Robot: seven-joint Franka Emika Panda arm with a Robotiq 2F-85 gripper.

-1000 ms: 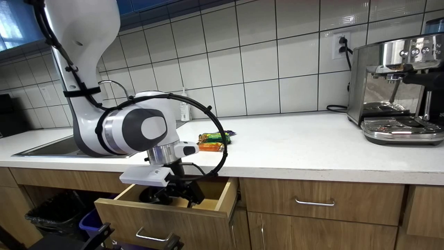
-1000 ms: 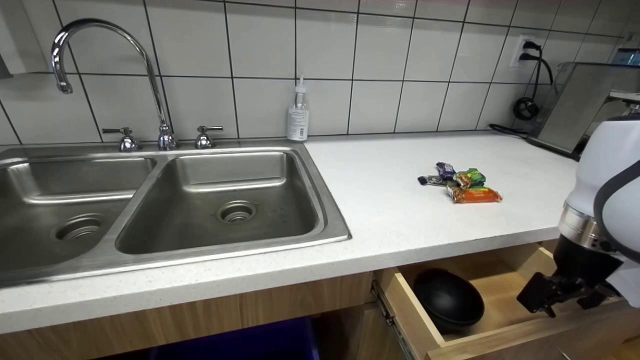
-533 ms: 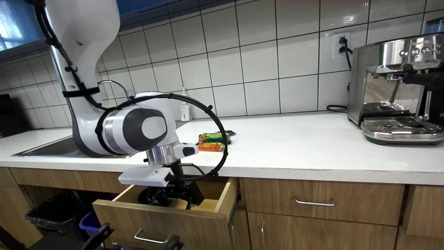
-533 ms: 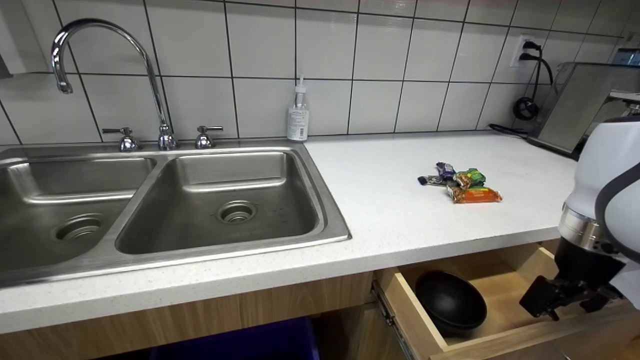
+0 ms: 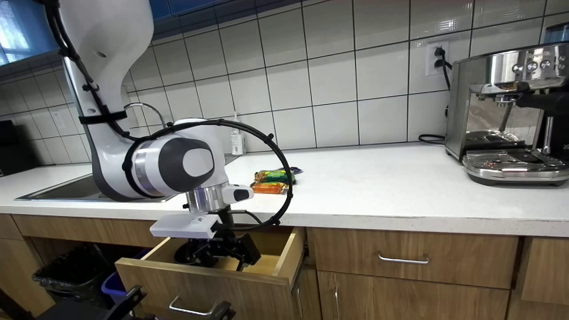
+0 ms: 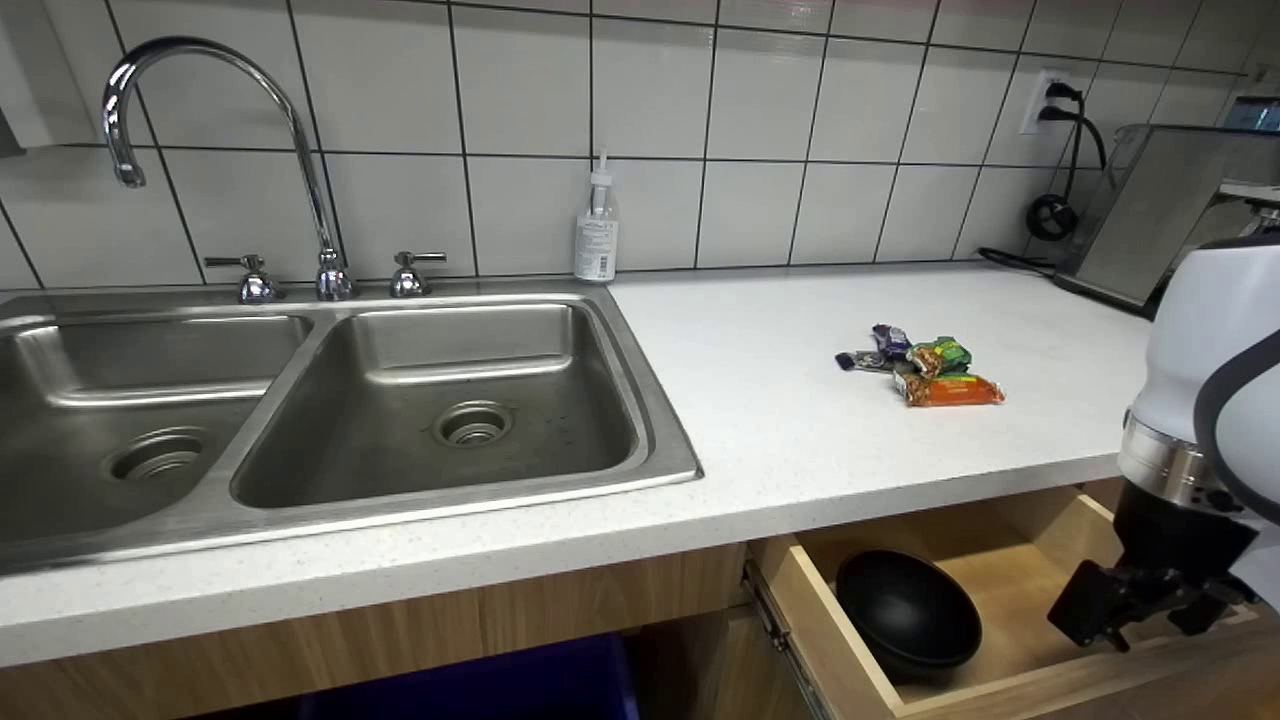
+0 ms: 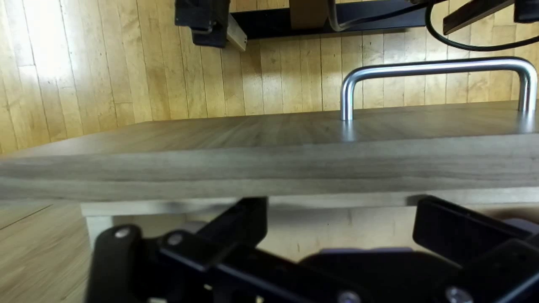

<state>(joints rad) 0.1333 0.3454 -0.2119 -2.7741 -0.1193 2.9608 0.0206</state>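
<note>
The wooden drawer (image 5: 249,293) stands open around my pincer (image 7: 340,223), which reaches down into it behind the front panel (image 7: 269,168). In the wrist view that panel runs across at 12 o'clock from my fingertips (image 7: 254,219), close up; whether I touch it, I can't tell. My jaws are spread well apart. The drawer's steel bar handle (image 7: 433,67) sits on the panel's outer face, at 1 o'clock, with plank flooring (image 7: 126,63) beyond it. In an exterior view a black bowl (image 6: 905,610) shares the drawer with me, at my 9 o'clock, near the side wall (image 6: 825,620). Wrapped snack bars (image 6: 925,365) lie in a small heap on the white countertop (image 6: 760,380) at 11 o'clock; further off, at 10 o'clock, come the clear pump bottle (image 6: 597,240), the double-basin steel sink (image 6: 657,420) and its gooseneck faucet (image 6: 195,46). In an exterior view an espresso machine (image 5: 511,113) stands on the countertop at my 2 o'clock, well apart from me, while a black-lined trash bin (image 5: 66,282) sits below countertop level at 9 o'clock, with a blue-purple bin (image 5: 116,286) just beside it.
</note>
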